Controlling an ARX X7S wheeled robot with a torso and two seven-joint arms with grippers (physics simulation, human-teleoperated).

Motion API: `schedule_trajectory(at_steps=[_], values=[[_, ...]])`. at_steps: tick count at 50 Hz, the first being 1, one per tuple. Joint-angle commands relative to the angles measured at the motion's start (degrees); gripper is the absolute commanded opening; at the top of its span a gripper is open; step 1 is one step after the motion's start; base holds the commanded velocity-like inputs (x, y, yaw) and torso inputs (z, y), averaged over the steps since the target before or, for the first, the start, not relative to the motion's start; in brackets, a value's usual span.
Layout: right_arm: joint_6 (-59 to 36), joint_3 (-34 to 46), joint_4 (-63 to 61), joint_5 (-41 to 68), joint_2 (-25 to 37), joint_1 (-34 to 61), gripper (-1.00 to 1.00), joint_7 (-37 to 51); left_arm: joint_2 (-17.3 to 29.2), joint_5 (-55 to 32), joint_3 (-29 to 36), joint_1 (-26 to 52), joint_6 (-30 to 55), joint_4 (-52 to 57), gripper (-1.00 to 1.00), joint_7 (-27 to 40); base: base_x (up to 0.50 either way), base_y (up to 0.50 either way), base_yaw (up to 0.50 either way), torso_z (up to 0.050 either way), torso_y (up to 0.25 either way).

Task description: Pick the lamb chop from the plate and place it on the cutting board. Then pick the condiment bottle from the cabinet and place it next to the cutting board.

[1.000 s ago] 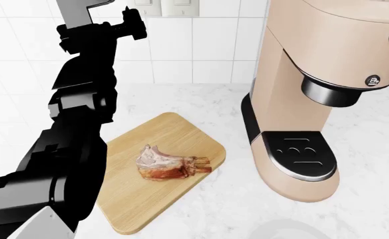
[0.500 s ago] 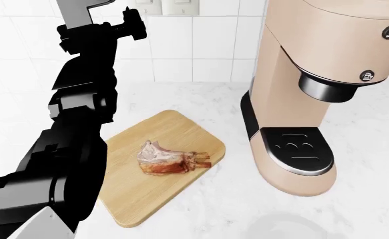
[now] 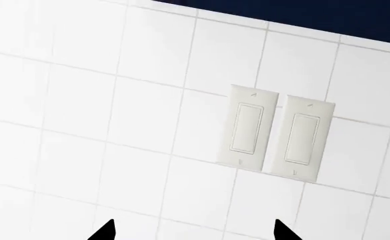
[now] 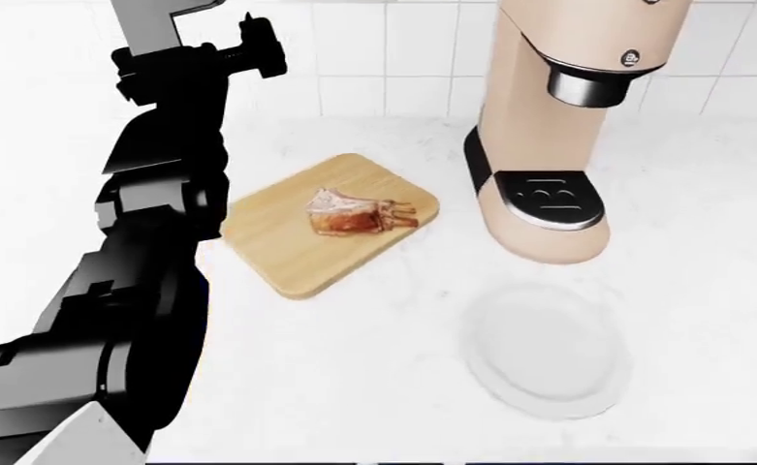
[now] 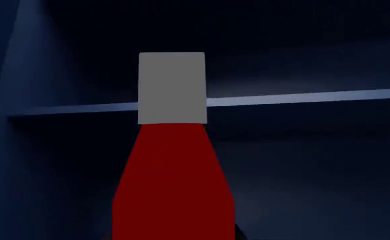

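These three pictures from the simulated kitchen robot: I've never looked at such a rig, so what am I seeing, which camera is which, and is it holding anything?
It is a wheeled robot with two arms, rendered in a simulator. The wide picture comes from a camera on its head, looking down at a marble counter. The black shape at that view's left is its left arm. On the counter lie a wooden cutting board with the lamb chop on it, an empty white plate, and a beige coffee machine.

The other two pictures come from cameras near each gripper. The left gripper faces a tiled wall with two light switches; its fingertips stand apart, holding nothing. The right wrist camera looks into a dark cabinet, close to the red condiment bottle with its pale cap. The right gripper's fingers are not visible, so whether it grips the bottle cannot be told.
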State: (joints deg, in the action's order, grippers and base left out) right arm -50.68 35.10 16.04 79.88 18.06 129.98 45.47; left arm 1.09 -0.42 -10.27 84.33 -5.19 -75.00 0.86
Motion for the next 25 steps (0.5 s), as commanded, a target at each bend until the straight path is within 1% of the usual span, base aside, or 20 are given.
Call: schedule_trajectory(at_steps=[1,8,14,21,25], values=[[-0.42,-0.85,-1.41,-0.97,0.07,0.14,-1.0,-0.8,0.11,0.03,0.01,0.03,-0.01,0.01,1.0,0.05,-0.5,0.35,0.0,0.0,0.0],[-0.62,-0.64,-1.73,-1.36,0.05,-0.07,-1.0,-0.98,0.11,0.03,0.04,0.06,0.0,0.01,1.0,0.08,-0.47,0.38,0.0,0.0,0.0],[-0.78,-0.83,-2.37,-1.24,0.26,-0.53,-1.0,-0.72,0.13,0.03,0.11,-0.04,-0.07,0.01,1.0,0.07,-0.31,0.46,0.0,0.0,0.0],[-0.73,-1.76,-3.61,-0.02,0.69,-2.04,-1.0,-0.26,0.14,0.04,0.15,-0.13,-0.15,0.01,1.0,0.02,-0.07,0.5,0.0,0.0,0.0],[-2.3,-2.35,-6.23,2.75,1.5,-3.95,-1.0,0.88,0.13,0.07,0.21,-0.08,-0.12,0.01,1.0,0.1,0.0,0.0,0.0,0.0,0.0]])
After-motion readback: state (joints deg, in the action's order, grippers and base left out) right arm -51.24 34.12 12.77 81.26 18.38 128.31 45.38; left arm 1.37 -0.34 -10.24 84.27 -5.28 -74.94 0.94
